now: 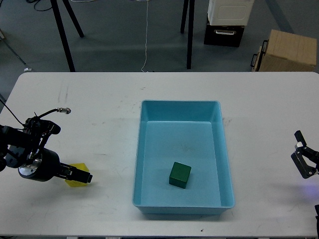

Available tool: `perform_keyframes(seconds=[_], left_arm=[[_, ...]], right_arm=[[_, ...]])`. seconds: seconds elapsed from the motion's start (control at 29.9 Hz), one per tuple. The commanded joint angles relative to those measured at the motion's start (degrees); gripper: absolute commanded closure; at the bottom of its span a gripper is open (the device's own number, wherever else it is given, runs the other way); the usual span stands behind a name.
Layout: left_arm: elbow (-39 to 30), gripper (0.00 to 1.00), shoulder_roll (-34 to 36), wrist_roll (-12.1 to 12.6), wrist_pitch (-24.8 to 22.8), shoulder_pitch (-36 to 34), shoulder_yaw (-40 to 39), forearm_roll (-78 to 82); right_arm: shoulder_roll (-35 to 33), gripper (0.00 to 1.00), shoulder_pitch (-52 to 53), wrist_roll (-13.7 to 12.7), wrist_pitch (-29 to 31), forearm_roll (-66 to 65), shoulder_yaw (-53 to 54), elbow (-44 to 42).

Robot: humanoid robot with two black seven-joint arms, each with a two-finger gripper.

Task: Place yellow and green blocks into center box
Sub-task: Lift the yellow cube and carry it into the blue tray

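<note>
A blue box point(178, 110) stands at the table's center, and a dark green block point(179, 175) lies inside it near the front. A yellow block point(76, 181) lies on the table left of the box, mostly hidden by my left gripper point(79, 175). The gripper sits low, right across the block's middle. Its fingers show as one dark bar, so I cannot tell them apart or see a hold. My right gripper point(304, 158) is at the right edge, high over the table, with its fingers apart and empty.
The white table point(99, 99) extends around the box. A loose cable with a metal tip point(61, 110) arcs off my left arm. Beyond the far edge are stand legs point(189, 35), a wooden cabinet point(291, 50) and a black-and-white case point(227, 22).
</note>
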Motion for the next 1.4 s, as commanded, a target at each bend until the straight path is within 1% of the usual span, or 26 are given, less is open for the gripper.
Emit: perform_keyframes(seconds=[0.0, 0.03, 0.17, 0.2, 0.3, 0.33, 0.37, 0.4, 0.5, 0.6, 0.67, 0.74, 0.84, 0.97, 1.14, 1.2, 1.27, 1.34, 1.37], left_arm=[[0.0, 0.36, -0.1, 0.1, 0.0, 0.0, 0.2, 0.1], [0.0, 0.46, -0.1, 0.2, 0.0, 0.1, 0.2, 0.1], [0.0, 0.67, 0.0, 1.5, 0.0, 0.2, 0.3, 0.2], [-0.1, 0.71, 0.0, 2.0, 0.1, 0.2, 0.3, 0.2], [-0.4, 0.74, 0.5, 3.7, 0.7, 0.2, 0.3, 1.6], [-0.6, 0.83, 0.6, 3.8, 1.0, 0.2, 0.3, 2.1], [-0.7, 0.94, 0.9, 3.8, 1.0, 0.1, 0.2, 2.3], [-1.2, 0.98, 1.3, 3.8, 1.0, -0.1, -0.2, 2.3], [-1.6, 1.00, 2.4, 3.9, 0.8, -1.9, -1.2, 2.2], [-1.6, 1.00, 2.5, 3.7, -0.6, -10.1, -1.2, 1.2], [-1.7, 1.00, 1.9, 3.5, -0.6, -16.0, -1.2, -0.4], [-2.3, 1.00, 0.2, 3.2, -0.6, -21.0, -1.2, -4.6], [-3.1, 1.00, -4.9, 3.3, -0.6, -26.1, -0.8, -10.7], [-2.5, 1.00, -12.6, 2.8, -0.6, -27.6, -0.7, -11.9], [0.8, 0.99, -23.7, 2.5, -0.6, -28.6, -0.5, -12.2], [2.2, 0.99, -28.0, 1.8, -0.6, -28.6, -0.5, -12.6], [3.1, 0.98, -31.8, 1.7, -0.6, -28.5, 0.5, -13.1], [3.8, 0.96, -34.8, 1.4, -0.6, -28.3, 2.2, -13.1], [4.1, 0.93, -36.2, 1.1, -0.6, -28.0, 2.5, -13.1]], right_arm=[[0.0, 0.00, 0.0, 0.0, 0.0, 0.0, 0.0, 0.0], [0.0, 0.00, 0.0, 0.0, 0.0, 0.0, 0.0, 0.0], [0.0, 0.00, 0.0, 0.0, 0.0, 0.0, 0.0, 0.0], [0.0, 0.00, 0.0, 0.0, 0.0, 0.0, -0.1, 0.0], [0.0, 0.00, 0.0, 0.2, 0.0, 0.0, -0.1, 0.0], [0.0, 0.00, 0.0, 0.0, 0.0, 0.0, -0.1, 0.0], [0.0, 0.00, 0.0, 0.0, 0.0, 0.0, -0.1, 0.0], [0.0, 0.00, 0.0, 0.0, 0.0, 0.0, -0.1, 0.0], [0.0, 0.00, 0.0, 0.0, 0.0, -0.1, -0.1, 0.0], [0.0, 0.00, 0.0, 0.0, 0.0, -0.2, -0.1, 0.0], [0.0, 0.00, 0.0, 0.0, -0.1, -0.3, -0.2, 0.0], [0.0, 0.00, 0.0, 0.0, -0.1, -0.6, -0.2, 0.0], [-0.2, 0.00, 0.0, 0.0, -0.1, -0.6, 0.0, 0.0], [-0.3, 0.00, 0.0, 0.0, -0.1, -0.6, 0.5, -0.1], [-0.3, 0.00, -0.1, 0.0, -0.1, -0.6, 0.6, 0.0], [-0.4, 0.00, -0.1, 0.0, -0.1, -0.6, 0.7, 0.0], [-0.4, 0.00, -0.1, 0.0, -0.2, -0.6, 0.7, 0.0], [-0.4, 0.00, -0.1, 0.0, -0.2, -0.7, 0.8, 0.0], [-0.5, 0.00, -0.1, 0.2, -0.2, -0.7, 0.8, 0.0]])
